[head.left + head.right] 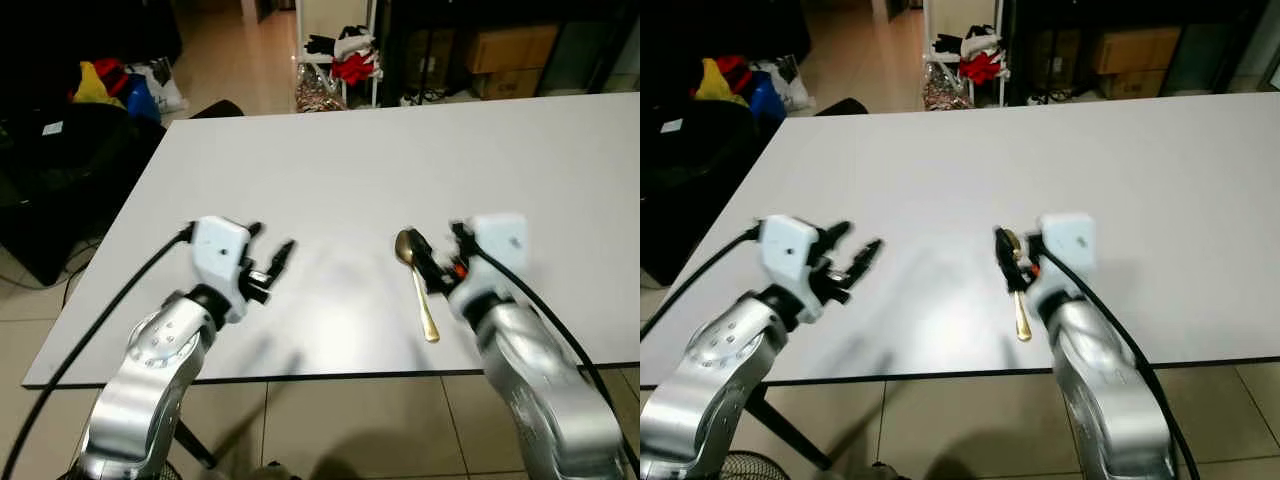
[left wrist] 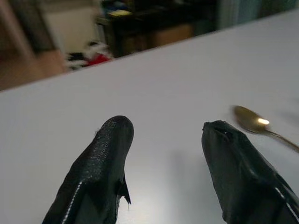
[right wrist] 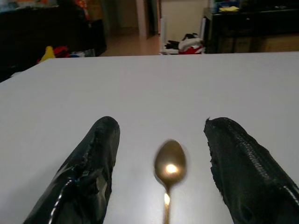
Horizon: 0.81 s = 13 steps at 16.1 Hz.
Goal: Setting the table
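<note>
A gold spoon (image 1: pixel 420 290) lies on the white table (image 1: pixel 350 160) near its front edge, bowl pointing away from me. My right gripper (image 1: pixel 438 250) hovers well above the bowel-end of it, open; in the right wrist view the spoon bowl (image 3: pixel 170 164) lies on the table between the two black fingers (image 3: pixel 100 144), untouched. My left gripper (image 1: pixel 271 241) is open and holds nothing, well above bare table to the left of the spoon. The left wrist view catches the spoon (image 2: pixel 252 121) off beside one finger.
The table's front edge (image 1: pixel 330 376) runs just below both arms, with tiled floor beneath. Beyond the far edge stand a white rack with clothes (image 1: pixel 345 55) and cardboard boxes (image 1: pixel 510 60). Dark furniture with coloured bags (image 1: pixel 100 90) sits at far left.
</note>
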Available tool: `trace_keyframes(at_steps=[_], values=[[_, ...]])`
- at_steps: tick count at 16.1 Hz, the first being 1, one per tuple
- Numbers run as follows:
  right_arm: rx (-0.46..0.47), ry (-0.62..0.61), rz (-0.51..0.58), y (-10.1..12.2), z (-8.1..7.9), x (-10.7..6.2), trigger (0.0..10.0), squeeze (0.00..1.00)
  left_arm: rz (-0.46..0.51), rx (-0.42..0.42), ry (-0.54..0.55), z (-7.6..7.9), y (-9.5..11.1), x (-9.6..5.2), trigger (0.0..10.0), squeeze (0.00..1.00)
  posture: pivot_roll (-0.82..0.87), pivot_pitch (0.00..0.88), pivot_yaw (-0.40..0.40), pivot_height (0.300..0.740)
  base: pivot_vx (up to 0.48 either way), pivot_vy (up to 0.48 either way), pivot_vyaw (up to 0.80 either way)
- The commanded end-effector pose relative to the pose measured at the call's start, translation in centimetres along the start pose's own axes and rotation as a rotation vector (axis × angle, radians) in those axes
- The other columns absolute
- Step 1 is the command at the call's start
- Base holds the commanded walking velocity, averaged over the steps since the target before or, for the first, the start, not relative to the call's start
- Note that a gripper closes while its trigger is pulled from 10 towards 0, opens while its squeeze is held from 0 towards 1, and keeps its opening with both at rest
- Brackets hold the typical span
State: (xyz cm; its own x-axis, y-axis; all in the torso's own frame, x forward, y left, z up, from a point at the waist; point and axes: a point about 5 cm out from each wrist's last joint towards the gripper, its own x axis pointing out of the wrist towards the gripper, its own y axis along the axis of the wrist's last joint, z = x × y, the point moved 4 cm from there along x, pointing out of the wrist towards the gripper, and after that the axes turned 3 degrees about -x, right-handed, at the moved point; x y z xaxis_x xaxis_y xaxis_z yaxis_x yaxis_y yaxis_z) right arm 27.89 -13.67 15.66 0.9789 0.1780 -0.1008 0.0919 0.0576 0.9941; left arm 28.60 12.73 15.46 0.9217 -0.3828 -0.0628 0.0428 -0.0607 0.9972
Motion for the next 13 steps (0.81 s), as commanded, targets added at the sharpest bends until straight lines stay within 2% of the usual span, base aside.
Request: trace_keyframes(at_steps=[1, 3, 4, 5, 6, 8, 11, 13], values=[[0.009, 0.009, 0.048, 0.8, 0.1, -0.5, 10.0, 0.0, 0.008, 0.019, 0.064, -0.9, 0.1, -0.6, 10.0, 0.0, 0.13, 0.0, 0.087, 0.727, 0.0, 0.0, 0.0], [0.041, -0.048, 0.048, 0.4, 1.2, -1.2, 10.0, 0.0, 0.01, 0.025, 0.097, -1.1, 0.0, -1.3, 10.0, 0.0, 0.14, 0.0, 0.067, 0.727, 0.0, 0.0, 0.0], [0.045, -0.054, 0.065, 0.5, 1.2, -1.2, 10.0, 0.0, 0.01, 0.016, 0.114, -1.1, -0.1, -1.6, 10.0, 0.0, 0.14, 0.0, 0.064, 0.727, 0.0, 0.0, 0.0], [0.045, -0.052, 0.068, 0.5, 1.1, -1.2, 10.0, 0.0, 0.011, 0.015, 0.12, -1.2, -0.2, -1.6, 10.0, 0.0, 0.14, 0.0, 0.062, 0.727, 0.0, 0.0, 0.0], [0.014, -0.011, 0.064, 0.2, 0.2, -1.0, 10.0, 0.0, 0.013, 0.014, 0.13, -1.0, -0.4, -1.5, 10.0, 0.0, 0.13, 0.0, 0.063, 0.727, 0.0, 0.0, 0.0], [-0.004, -0.002, 0.058, 0.1, 0.0, -0.9, 10.0, 0.0, 0.019, 0.015, 0.134, -1.0, -0.4, -1.4, 10.0, 0.0, 0.14, 0.0, 0.046, 0.727, 0.0, 0.0, 0.0], [0.021, -0.017, 0.064, 0.3, 0.0, 0.3, 10.0, 0.0, 0.016, 0.008, 0.156, -1.4, -0.6, -1.4, 10.0, 0.0, 0.14, 0.0, 0.04, 0.727, 0.0, -0.37, 0.0], [0.029, -0.005, 0.056, 0.2, -0.2, 0.3, 10.0, 0.0, 0.012, 0.008, 0.135, -0.9, -0.6, -1.5, 10.0, 0.0, 0.14, 0.0, 0.029, 0.727, 0.0, -0.452, 0.0]])
